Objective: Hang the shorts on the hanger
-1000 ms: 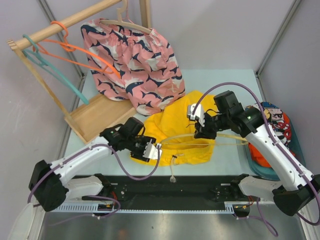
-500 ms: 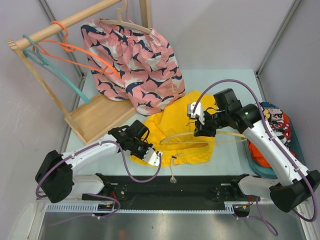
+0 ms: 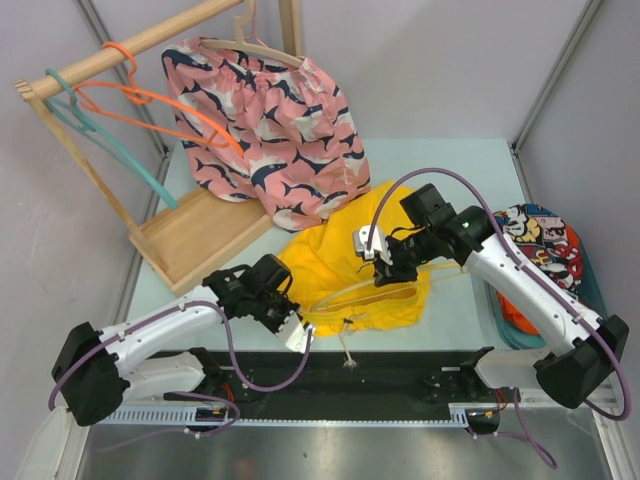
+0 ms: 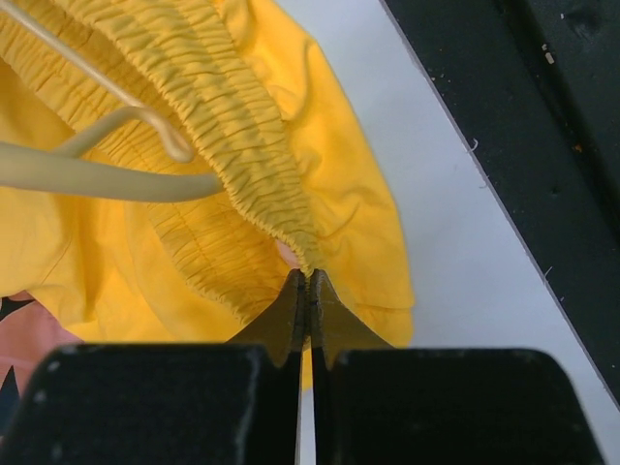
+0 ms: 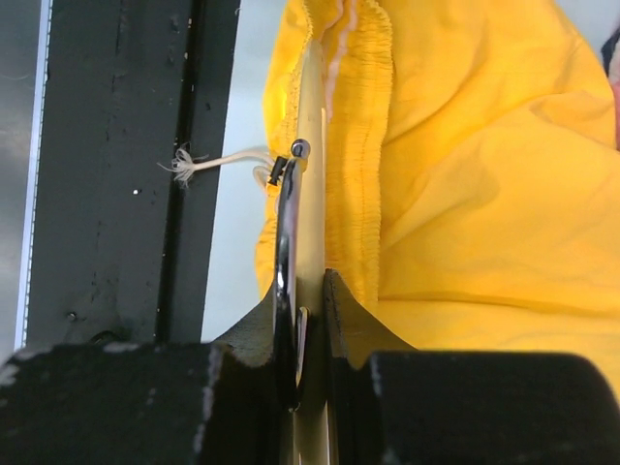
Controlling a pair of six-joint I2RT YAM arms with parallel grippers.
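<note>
The yellow shorts lie crumpled on the table in front of both arms. My left gripper is shut on the near left end of their elastic waistband, pinching the gathered fabric at its tips. My right gripper hovers over the shorts' middle, shut on the pale-yellow hanger. In the right wrist view the hanger's bar runs edge-on between the jaws alongside the waistband. In the left wrist view the hanger's arm reaches into the waist opening. The pale drawstring trails toward the black rail.
Pink whale-print shorts hang on a wooden hanger from the wooden rack at back left, beside an orange hanger and a teal hanger. The rack's tray base lies left. A bin with a cartoon-print garment stands right. The black rail lines the near edge.
My left gripper has moved onto the waistband's left end and shut on it. The right arm has carried the hanger leftward, over the shorts.
</note>
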